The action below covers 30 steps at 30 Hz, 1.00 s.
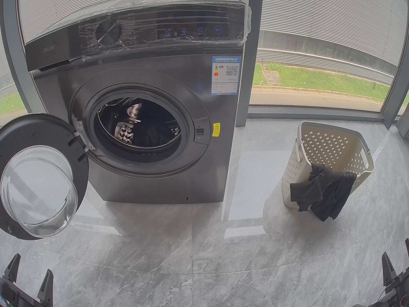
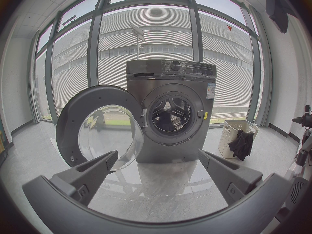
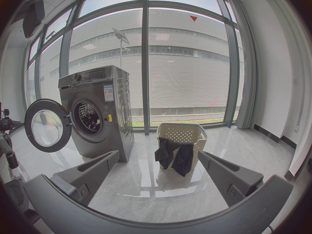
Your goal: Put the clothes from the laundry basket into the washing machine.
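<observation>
Step in hand: approach, before the pick. Nothing held.

Left gripper (image 1: pixel 32 266): fingers spread wide, empty. Right gripper (image 3: pixel 157 156): fingers also spread, empty.

Clothes (image 1: pixel 324 190): dark garment draped over the near rim of the basket (image 1: pixel 330 150), most of it hanging down the outer wall. It is ahead of the right gripper and well apart from it. From the left gripper it lies far across, beyond the washer (image 1: pixel 170 171).

The washer is straight ahead of the left gripper, well apart. Its door (image 1: pixel 40 175) is swung fully open toward the left gripper's side and the opening is unobstructed. Something dark seems to lie in the drum (image 1: pixel 140 126); cannot tell what.

Judgement: the right arm is better placed for the pick. The next move calls for closing the long gap to the basket, then pinching the cloth where it bunches at the rim rather than the loose hanging end. The lift must be high enough that the tail clears the basket. Risks: the light basket tipping or dragging, and the cloth snagging on the door.
</observation>
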{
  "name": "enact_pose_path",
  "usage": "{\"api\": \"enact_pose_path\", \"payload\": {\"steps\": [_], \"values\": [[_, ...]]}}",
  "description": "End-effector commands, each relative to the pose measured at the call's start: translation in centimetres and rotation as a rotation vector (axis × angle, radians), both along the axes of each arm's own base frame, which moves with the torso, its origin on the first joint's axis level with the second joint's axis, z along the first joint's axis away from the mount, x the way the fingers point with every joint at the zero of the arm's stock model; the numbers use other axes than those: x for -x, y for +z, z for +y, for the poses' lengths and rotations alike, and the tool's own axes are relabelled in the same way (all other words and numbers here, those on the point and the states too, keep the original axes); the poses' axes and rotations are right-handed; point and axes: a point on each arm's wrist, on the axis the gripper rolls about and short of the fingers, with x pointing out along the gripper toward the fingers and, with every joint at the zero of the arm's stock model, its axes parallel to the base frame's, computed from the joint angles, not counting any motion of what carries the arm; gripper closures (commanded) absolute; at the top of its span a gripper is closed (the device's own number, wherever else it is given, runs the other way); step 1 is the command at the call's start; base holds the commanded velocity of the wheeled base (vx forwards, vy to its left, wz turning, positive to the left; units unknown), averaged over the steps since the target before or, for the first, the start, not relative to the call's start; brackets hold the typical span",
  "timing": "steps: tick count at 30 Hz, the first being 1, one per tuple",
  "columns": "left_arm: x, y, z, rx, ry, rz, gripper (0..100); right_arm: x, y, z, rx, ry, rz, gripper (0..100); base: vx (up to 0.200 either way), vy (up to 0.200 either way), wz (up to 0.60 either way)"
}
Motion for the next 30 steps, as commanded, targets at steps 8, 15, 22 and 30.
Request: {"api": "enact_pose_path", "payload": {"steps": [8, 15, 22, 30], "values": [[-0.03, -0.51, 0.0, 0.01, 0.001, 0.004, 0, -0.04, -0.52, 0.0, 0.0, 0.0, 0.005, 0, 0.175, 0.0, 0.0], [-0.03, -0.51, 0.0, 0.008, 0.001, 0.004, 0, -0.04, -0.52, 0.0, 0.0, 0.0, 0.005, 0, 0.057, 0.0, 0.0], [-0.03, -0.49, 0.01, 0.019, 0.004, 0.002, 0, -0.04, -0.52, 0.0, 0.0, 0.0, 0.005, 0, 0.0, 0.0, 0.0], [-0.03, -0.51, 0.01, 0.01, 0.003, 0.003, 0, -0.04, -0.51, 0.0, 0.002, 0.0, 0.004, 0, 0.0, -0.2, 0.0]]}}
